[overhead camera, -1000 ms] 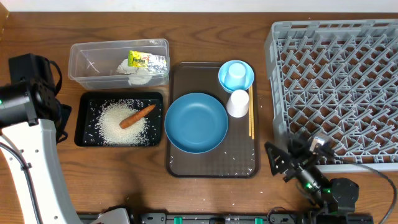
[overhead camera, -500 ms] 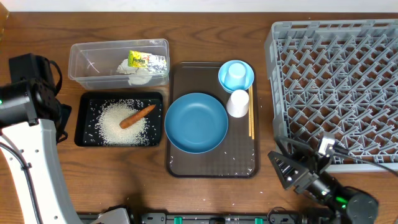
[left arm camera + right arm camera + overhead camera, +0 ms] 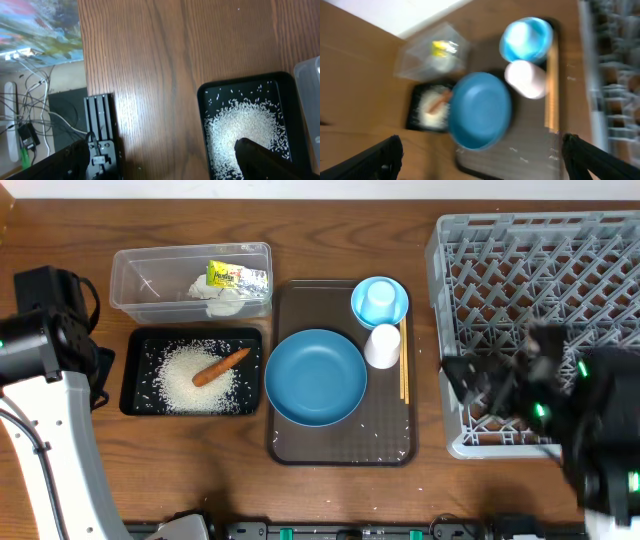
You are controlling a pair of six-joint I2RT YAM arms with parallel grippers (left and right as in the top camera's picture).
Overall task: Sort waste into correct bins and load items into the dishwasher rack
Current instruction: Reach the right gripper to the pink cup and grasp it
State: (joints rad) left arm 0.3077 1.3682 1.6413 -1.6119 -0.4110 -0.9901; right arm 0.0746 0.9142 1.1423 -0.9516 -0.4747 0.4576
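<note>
Hovering by rack (image 3: 540, 270), R hand (image 3: 468, 385) wide open

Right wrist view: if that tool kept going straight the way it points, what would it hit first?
Likely the large blue bowl on the brown tray, which lies ahead between the fingers of the open right tool. The view is blurred and depth unclear, so it's a guess.

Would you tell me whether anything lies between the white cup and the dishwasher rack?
Only the wooden chopsticks, flat on the brown tray, lie between the white cup and the dishwasher rack.
</note>
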